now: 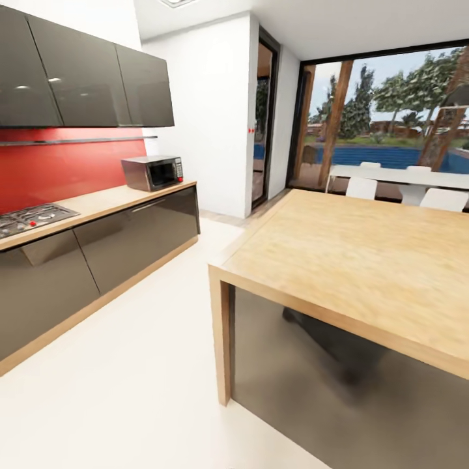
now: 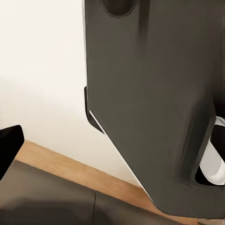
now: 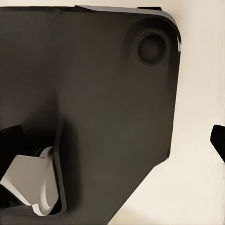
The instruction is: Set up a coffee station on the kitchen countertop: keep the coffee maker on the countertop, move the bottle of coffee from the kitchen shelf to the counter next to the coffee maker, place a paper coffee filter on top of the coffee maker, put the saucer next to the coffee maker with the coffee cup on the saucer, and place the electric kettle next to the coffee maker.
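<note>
The kitchen countertop (image 1: 104,198), light wood over dark glossy cabinet fronts, runs along the left wall. A thin grey slab, perhaps the kitchen shelf (image 1: 78,140), crosses the red wall above it. The coffee maker, bottle of coffee, paper coffee filter, saucer, coffee cup and electric kettle are out of view. In the left wrist view, my left gripper (image 2: 112,150) hangs over my own dark base and the white floor, one black fingertip (image 2: 9,147) at the frame's edge. My right gripper (image 3: 112,140) hangs likewise, fingertip (image 3: 218,140) at the edge. Both look open and empty.
A microwave (image 1: 153,172) stands at the countertop's far end and a gas hob (image 1: 29,217) nearer me. A big wooden island table (image 1: 365,260) is close on my right. White floor runs between them toward a doorway (image 1: 264,124). White chairs stand by the window.
</note>
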You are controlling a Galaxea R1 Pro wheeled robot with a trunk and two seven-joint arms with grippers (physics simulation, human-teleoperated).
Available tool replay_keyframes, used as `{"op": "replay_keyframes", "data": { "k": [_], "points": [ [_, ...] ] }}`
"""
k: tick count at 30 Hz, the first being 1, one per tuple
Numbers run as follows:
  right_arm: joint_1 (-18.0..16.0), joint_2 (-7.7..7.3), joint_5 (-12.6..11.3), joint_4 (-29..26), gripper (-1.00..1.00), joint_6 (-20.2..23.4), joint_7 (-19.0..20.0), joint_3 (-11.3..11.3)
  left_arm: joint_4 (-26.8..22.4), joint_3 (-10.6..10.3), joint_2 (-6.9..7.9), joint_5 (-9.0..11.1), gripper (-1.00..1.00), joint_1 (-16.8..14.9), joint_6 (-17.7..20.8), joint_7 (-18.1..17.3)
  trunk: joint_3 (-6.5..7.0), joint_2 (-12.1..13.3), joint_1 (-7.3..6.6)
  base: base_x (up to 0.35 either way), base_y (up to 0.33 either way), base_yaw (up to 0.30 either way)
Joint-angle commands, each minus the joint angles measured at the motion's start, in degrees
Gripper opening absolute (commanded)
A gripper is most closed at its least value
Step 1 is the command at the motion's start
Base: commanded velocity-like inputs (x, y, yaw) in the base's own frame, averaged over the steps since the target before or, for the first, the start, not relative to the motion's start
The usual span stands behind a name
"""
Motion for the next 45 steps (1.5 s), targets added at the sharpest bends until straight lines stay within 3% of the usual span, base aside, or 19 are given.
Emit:
{"op": "replay_keyframes", "data": {
  "k": [1, 31, 45],
  "points": [
    [0.0, 0.0, 0.0, 0.0, 1.0, -0.2, 0.0, 0.0, -0.1, 0.0, 0.04, 0.1, 1.0, 0.0, -0.6, 0.0, 0.07, 0.4, -0.23, 0.0, 0.0, 0.237],
    [0.0, 0.0, -0.1, 0.0, 1.0, -0.3, 0.0, -0.2, -0.4, 0.2, 0.03, 0.1, 1.0, 0.0, -1.8, 0.1, 4.65, 12.4, -6.82, 0.0, 0.0, 0.265],
    [0.0, -0.08, 0.0, 0.0, 1.0, -0.3, 0.0, -0.3, -0.4, 0.2, 0.02, 0.1, 1.0, 0.0, -1.8, 0.1, 7.17, 18.0, -9.89, 0.0, 0.0, 0.101]
  ]
}}
